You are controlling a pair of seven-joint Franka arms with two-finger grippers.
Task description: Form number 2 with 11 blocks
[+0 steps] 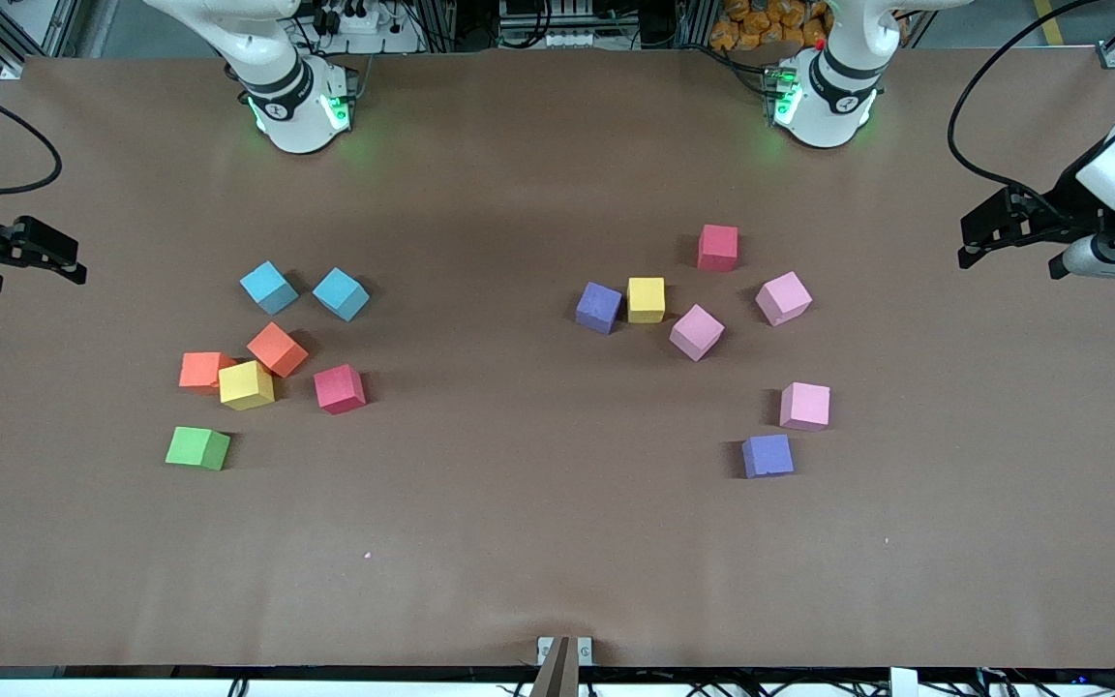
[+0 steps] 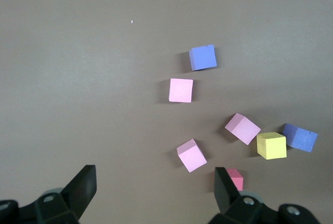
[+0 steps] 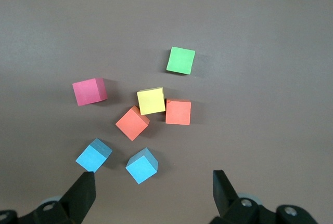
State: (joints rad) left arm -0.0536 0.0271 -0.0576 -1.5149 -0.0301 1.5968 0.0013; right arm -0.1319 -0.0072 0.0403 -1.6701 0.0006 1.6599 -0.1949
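Two loose groups of blocks point(image 1: 646, 299) lie apart on the tabletop point(image 1: 519, 542), one near each arm; left gripper point(image 1: 979, 232) and right gripper point(image 1: 59, 259) hover at its ends, jaws wide, empty.

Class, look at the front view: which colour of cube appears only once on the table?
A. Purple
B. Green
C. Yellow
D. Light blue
B. Only one green cube is there, lying nearest the front camera in the cluster toward the right arm's end of the table, while light blue, yellow and purple each show two cubes.
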